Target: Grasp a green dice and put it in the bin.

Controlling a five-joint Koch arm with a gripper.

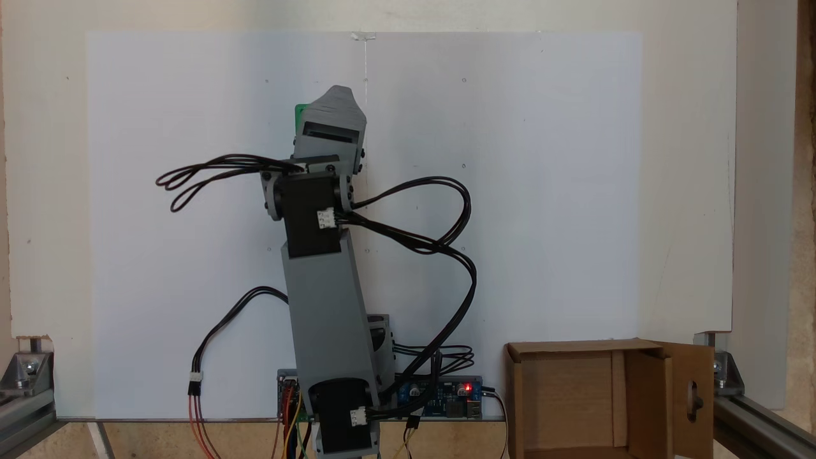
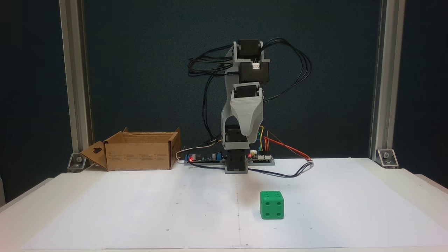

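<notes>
Bin [image 2: 140, 154]: brown cardboard box at about 9 o'clock from the arm's base in the front fixed view, standing at the back edge of the white sheet; top flaps up, one slotted flap [image 2: 93, 154] folded out to its left. From above, the same bin [image 1: 567, 395] sits at 4 o'clock in the frame, and what shows of its inside is bare cardboard.

Green dice [image 2: 271, 205]: alone on the white sheet [image 2: 140, 210], at roughly 5 o'clock from the arm's base, well apart from the bin and from the arm, with four pips on the face towards the camera. In the top-down fixed view just a sliver of green [image 1: 299, 115] peeks out at the gripper's left edge.

Arm [image 2: 245, 105]: reaching out forward over the white sheet, upper link rising, elbow at the top, wrist bent back down.

Gripper [image 2: 249, 138]: grey, pointing down towards 6 o'clock, hanging high above the sheet, clear of the dice. One jaw hides the other, so I can't tell whether it is apart or closed.

Boards [image 2: 260, 159]: circuit boards either side of the base, red lights on.
</notes>
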